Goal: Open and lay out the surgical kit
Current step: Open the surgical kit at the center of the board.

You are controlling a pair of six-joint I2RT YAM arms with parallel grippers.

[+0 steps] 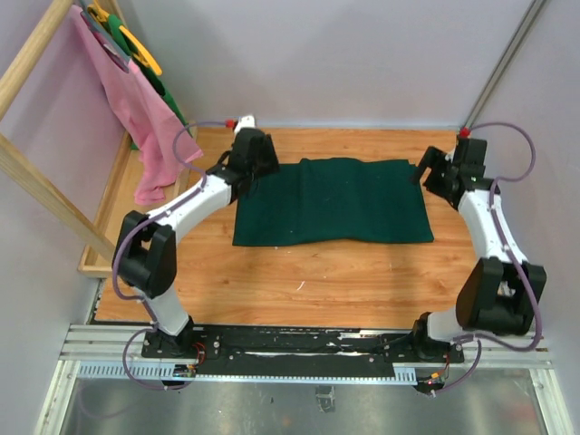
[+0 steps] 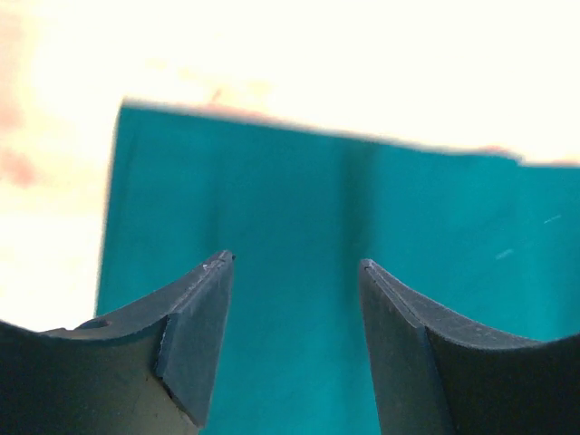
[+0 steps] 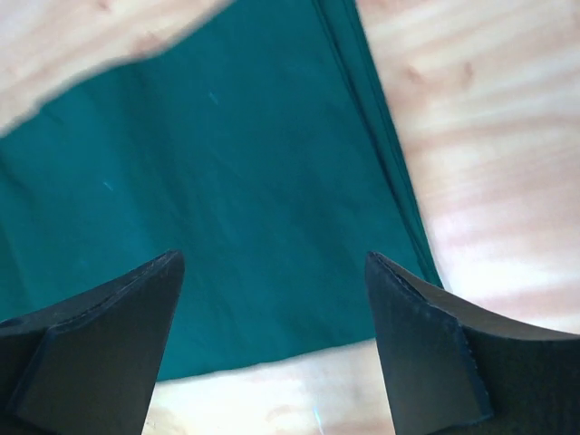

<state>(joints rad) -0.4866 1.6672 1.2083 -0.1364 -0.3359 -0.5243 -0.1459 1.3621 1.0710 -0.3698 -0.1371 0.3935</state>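
Note:
The surgical kit shows as a dark green cloth [image 1: 333, 201] lying flat as a wide rectangle on the far half of the wooden table [image 1: 299, 281]. My left gripper [image 1: 239, 184] hovers at the cloth's far left corner. In the left wrist view the left gripper [image 2: 294, 263] is open over the cloth [image 2: 299, 190] with nothing between its fingers. At the cloth's far right corner is my right gripper [image 1: 426, 172]. The right wrist view shows the right gripper [image 3: 272, 258] open wide above the cloth's edge [image 3: 227, 181], holding nothing.
A wooden rack at the left carries a pink cloth [image 1: 136, 109] and green and yellow items behind it. A wooden side shelf [image 1: 104, 217] runs along the table's left edge. A metal post [image 1: 507, 59] rises at the back right.

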